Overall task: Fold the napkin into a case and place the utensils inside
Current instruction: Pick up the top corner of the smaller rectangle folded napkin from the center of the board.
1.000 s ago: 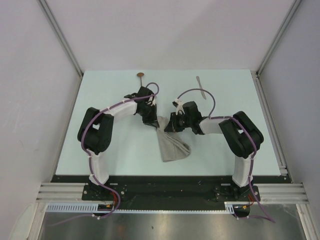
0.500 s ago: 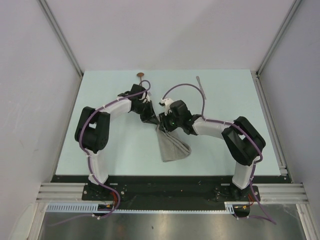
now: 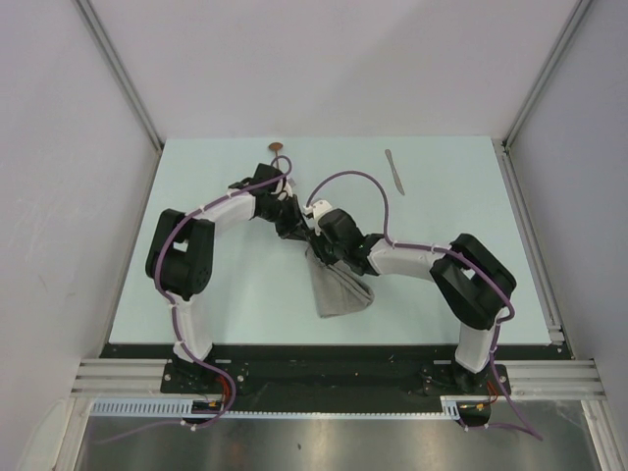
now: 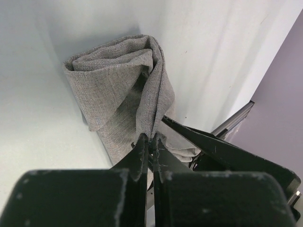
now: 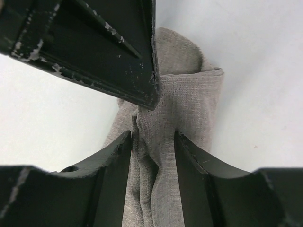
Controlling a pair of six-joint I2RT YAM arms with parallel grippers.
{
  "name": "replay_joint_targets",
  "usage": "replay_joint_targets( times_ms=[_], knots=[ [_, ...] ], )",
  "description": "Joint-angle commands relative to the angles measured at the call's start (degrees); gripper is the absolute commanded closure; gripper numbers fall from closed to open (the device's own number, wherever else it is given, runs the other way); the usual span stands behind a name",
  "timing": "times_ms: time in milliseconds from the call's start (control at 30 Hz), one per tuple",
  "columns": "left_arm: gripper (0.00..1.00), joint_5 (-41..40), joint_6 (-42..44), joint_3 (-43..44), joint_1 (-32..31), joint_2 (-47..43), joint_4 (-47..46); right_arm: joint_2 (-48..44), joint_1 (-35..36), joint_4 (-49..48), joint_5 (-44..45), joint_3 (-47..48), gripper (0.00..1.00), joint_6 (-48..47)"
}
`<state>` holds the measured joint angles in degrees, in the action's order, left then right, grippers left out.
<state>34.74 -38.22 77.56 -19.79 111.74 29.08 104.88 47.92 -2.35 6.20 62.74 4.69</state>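
Grey-beige napkin (image 3: 339, 289), plain fine weave, on a pale mint-white table (image 3: 442, 304). Beyond the napkin, the spoon (image 3: 278, 148) shows a copper-brown bowl, the knife (image 3: 394, 172) silver-grey. Over the napkin, white-and-black arms (image 3: 407, 260) trail purple cables (image 3: 353, 177).

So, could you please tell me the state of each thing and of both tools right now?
napkin: bunched, one end clamped, no case formed
spoon: lying at the far edge of the table, outside the napkin
knife: lying far right, outside the napkin
left tool: shut on the napkin
right tool: open, astride the napkin
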Motion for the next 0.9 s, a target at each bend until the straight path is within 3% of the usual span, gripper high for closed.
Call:
replay_joint_targets(
  times_ms=[0,433,867],
  knots=[
    [1.00,1.73,-1.42,-0.13,0.72,-1.35,-1.48,-2.14,2.17,-1.08,9.69,2.56,0.54,-1.70],
    [1.00,2.87,-2.30,-1.27,1.07,-1.26,-2.62,-2.05,3.58,-3.19,12.26,2.74,0.68,-2.05],
    [1.00,3.93,-3.09,-2.06,1.60,-1.70,-3.24,0.23,3.58,-4.42,11.12,4.32,0.54,-1.70]
  ],
)
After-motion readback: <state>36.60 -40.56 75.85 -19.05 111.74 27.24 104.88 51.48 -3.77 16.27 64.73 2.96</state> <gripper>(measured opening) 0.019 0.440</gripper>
